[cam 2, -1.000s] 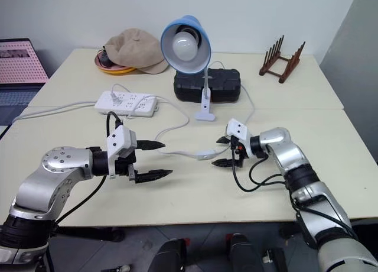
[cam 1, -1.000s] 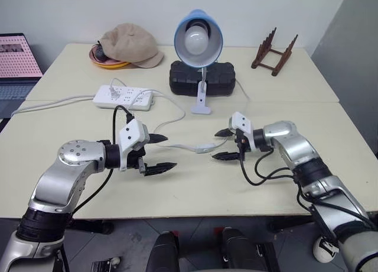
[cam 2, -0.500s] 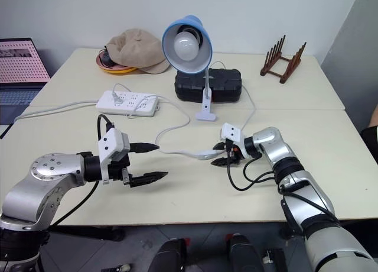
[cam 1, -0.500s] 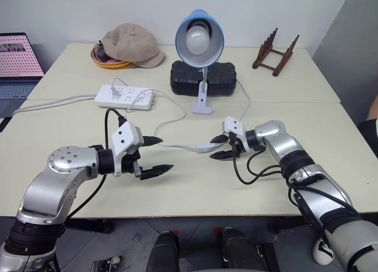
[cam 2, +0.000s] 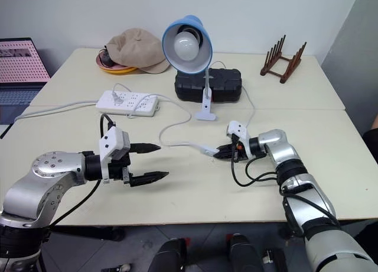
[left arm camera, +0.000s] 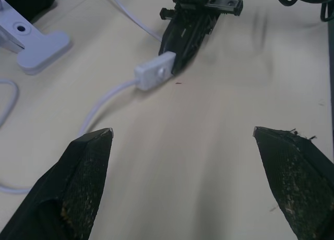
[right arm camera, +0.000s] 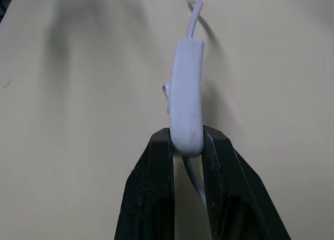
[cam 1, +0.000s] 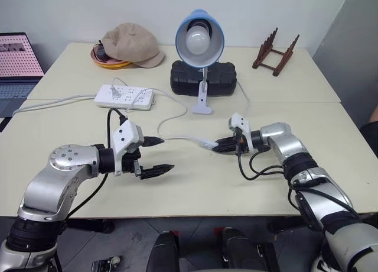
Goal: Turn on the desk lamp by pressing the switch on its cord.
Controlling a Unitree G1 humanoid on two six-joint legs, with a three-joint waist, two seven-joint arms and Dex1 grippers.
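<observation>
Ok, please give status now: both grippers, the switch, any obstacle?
Right gripper shut on the switch, pinching its near end. Left gripper open, empty, apart from the cord. Desk lamp unlit. Nothing in the way.

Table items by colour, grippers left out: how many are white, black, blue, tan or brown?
White: 3, the switch, its cord, the power strip
Black: 1, the case
Blue: 1, the desk lamp
Tan: 1, the cap
Brown: 1, the wooden rack
Total: 7

Blue-shaded desk lamp [cam 1: 199, 38] unlit, white switch [right arm camera: 186, 102] on thin cord [cam 1: 171, 115], mid-table
</observation>
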